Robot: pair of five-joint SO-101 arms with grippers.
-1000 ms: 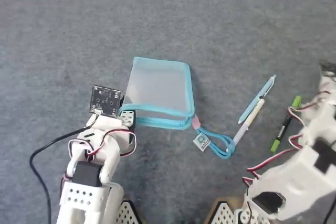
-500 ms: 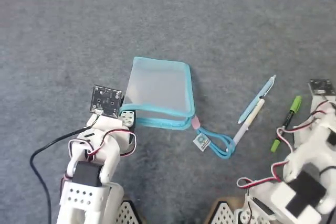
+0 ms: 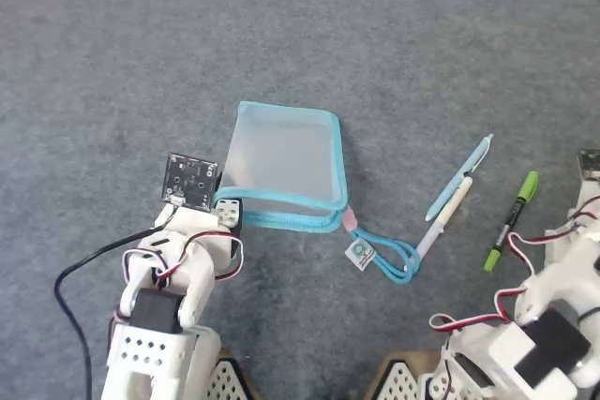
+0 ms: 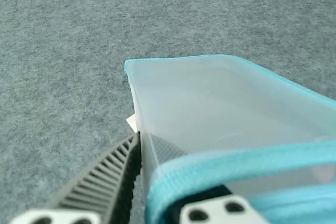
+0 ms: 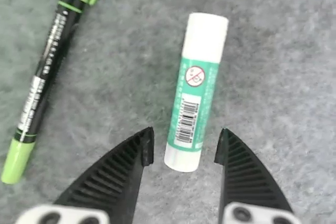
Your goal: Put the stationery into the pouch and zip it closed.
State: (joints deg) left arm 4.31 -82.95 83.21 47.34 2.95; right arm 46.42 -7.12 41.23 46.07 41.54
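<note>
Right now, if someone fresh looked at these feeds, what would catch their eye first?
The translucent, teal-zipped pouch at the middle of the grey mat, its near edge pinched in the left gripper. Next, the right gripper, open just over a white and green glue stick, with a green marker lying beside it. Two pens lie side by side on the mat between pouch and marker.
</note>
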